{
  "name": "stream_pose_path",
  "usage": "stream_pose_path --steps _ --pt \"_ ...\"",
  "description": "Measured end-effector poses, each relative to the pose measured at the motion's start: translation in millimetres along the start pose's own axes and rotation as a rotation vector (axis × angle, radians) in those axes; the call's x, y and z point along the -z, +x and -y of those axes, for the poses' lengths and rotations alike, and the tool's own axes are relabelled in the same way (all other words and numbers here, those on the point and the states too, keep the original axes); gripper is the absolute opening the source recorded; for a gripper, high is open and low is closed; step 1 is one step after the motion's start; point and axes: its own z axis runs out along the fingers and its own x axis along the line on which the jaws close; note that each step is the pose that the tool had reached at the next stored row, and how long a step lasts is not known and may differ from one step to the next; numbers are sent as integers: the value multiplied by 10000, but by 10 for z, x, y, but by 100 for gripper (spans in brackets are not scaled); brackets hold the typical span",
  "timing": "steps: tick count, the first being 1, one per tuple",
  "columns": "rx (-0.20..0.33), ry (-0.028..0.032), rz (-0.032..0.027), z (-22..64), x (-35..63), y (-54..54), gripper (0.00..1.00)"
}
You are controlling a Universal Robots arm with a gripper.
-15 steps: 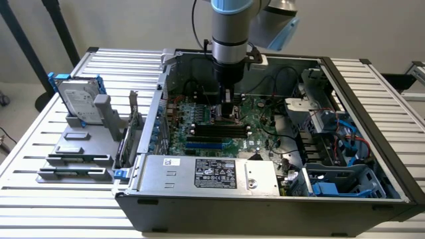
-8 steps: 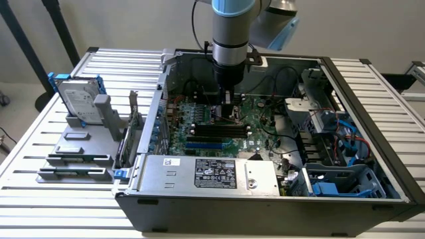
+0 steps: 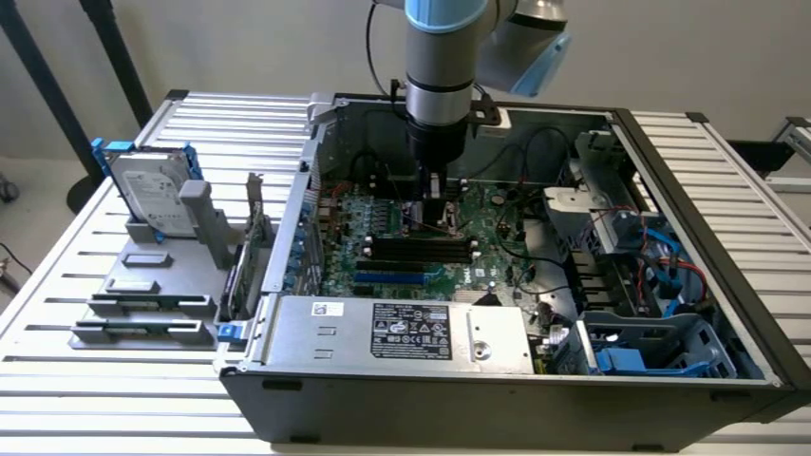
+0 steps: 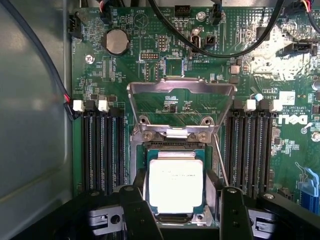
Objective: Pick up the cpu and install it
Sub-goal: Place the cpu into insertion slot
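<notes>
The white brand letters DELL stand on the green motherboard (image 4: pixel 95 75), near its edge just beside the memory slots (image 4: pixel 250 145), and a small white sticker (image 4: pixel 286 97) near them has print too fine to read. The top of the cpu (image 4: pixel 176 186) has faint marks, lost in glare. In the exterior view the power supply (image 3: pixel 507 344) carries a black and white label (image 3: pixel 412 332) with rows of print and small signs, and the hard drive (image 3: pixel 150 195) a white label, but nothing on them can be read.
</notes>
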Motion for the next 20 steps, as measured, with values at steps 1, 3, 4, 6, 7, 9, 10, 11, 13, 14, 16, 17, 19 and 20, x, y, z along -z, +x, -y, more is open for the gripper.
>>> stream_pose_path --steps 1,3,4,6,7,9,10,11,13,14,16,17,19,20 --pt "-1 2 8 0 -2 5 55" --pt "-7 8 30 0 -8 19 55" --pt "-10 11 42 1 -11 27 55" --pt "-17 15 56 1 -20 34 55" --pt "-18 17 61 1 -24 34 55" --pt "-26 17 66 1 -35 34 55" --pt "-29 17 67 1 -40 34 55" --pt "-31 17 70 2 -44 33 55" --pt "-35 18 71 2 -52 33 55" --pt "-38 18 73 2 -55 33 55" --pt "-46 17 77 2 -60 33 55" --pt "-51 18 83 2 -62 33 55" --pt "-62 18 100 1 -66 33 55" --pt "-67 18 110 0 -68 33 55"
